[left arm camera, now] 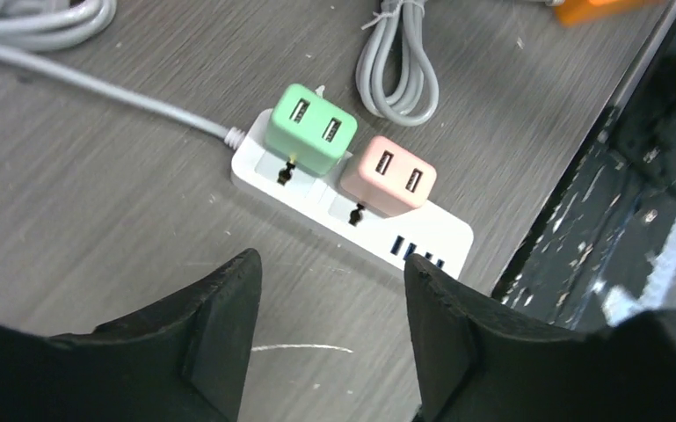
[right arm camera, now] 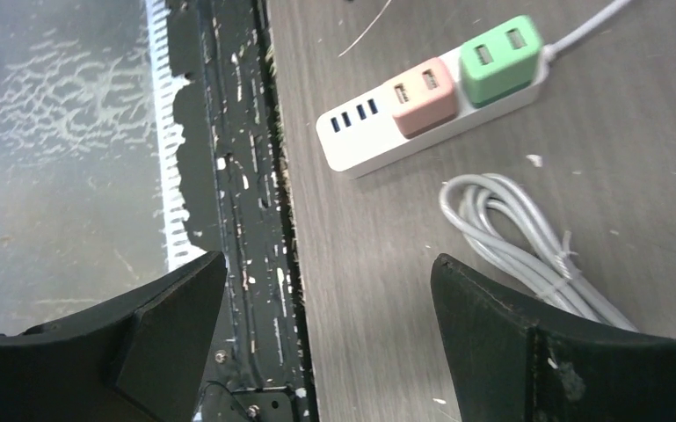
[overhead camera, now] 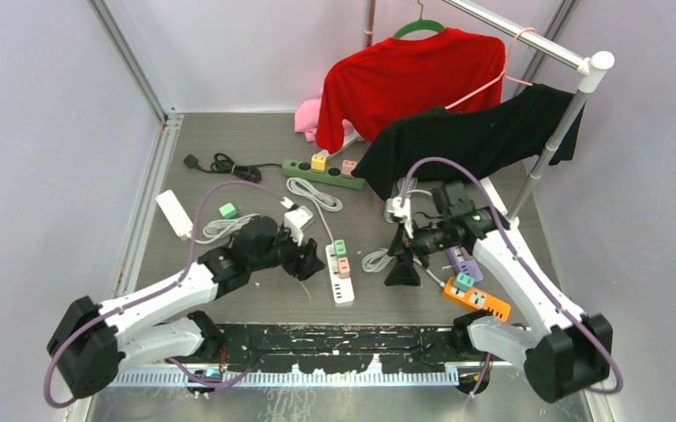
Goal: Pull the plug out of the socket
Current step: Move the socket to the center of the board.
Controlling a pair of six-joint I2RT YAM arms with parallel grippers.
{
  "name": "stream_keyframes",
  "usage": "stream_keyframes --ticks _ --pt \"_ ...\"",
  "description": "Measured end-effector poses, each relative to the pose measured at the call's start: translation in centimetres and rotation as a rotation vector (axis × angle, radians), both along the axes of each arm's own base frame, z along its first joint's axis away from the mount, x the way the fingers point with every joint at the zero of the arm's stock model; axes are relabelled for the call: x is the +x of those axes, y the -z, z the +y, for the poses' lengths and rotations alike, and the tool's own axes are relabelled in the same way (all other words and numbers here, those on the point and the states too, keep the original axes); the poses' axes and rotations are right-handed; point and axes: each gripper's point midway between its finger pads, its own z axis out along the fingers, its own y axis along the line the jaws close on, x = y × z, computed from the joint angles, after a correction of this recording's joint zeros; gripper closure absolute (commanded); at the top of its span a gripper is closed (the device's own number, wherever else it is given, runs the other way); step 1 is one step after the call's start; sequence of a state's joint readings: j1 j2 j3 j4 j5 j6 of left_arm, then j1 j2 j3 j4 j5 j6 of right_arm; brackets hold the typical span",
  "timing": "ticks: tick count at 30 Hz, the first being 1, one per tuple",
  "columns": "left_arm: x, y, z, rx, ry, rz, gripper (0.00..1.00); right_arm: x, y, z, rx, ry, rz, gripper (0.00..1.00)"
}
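the green plug (left arm camera: 308,127) and pink plug (left arm camera: 388,176), smooth square blocks, are sitting in the long white strip (left arm camera: 444,236) on the grainy table (left arm camera: 97,220). the left claw (left arm camera: 330,272) is hanging part open near it, empty. the right claw (right arm camera: 327,264) is gaping wide.

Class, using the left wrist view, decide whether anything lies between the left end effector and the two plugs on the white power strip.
Nothing visible does. Only tabletop separates the left end effector from the white power strip holding the green plug and pink plug; the coiled grey cable lies beyond the strip.
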State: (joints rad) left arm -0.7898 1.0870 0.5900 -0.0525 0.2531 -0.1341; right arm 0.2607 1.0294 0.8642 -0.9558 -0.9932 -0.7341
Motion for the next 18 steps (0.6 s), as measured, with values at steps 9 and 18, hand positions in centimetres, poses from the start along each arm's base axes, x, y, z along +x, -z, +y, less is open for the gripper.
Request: stream_keyframes --ticks 9,18 --pt "-2.5 3.9 2.3 -0.167 -0.325 0.319 0.74 2.6 4.2 5.4 -0.144 0.046 0.213 0.10" --pt "-3.2 6.6 1.0 -0.220 -0.413 0.500 0.75 6.3 6.9 9.2 -0.222 0.359 0.299 0.09"
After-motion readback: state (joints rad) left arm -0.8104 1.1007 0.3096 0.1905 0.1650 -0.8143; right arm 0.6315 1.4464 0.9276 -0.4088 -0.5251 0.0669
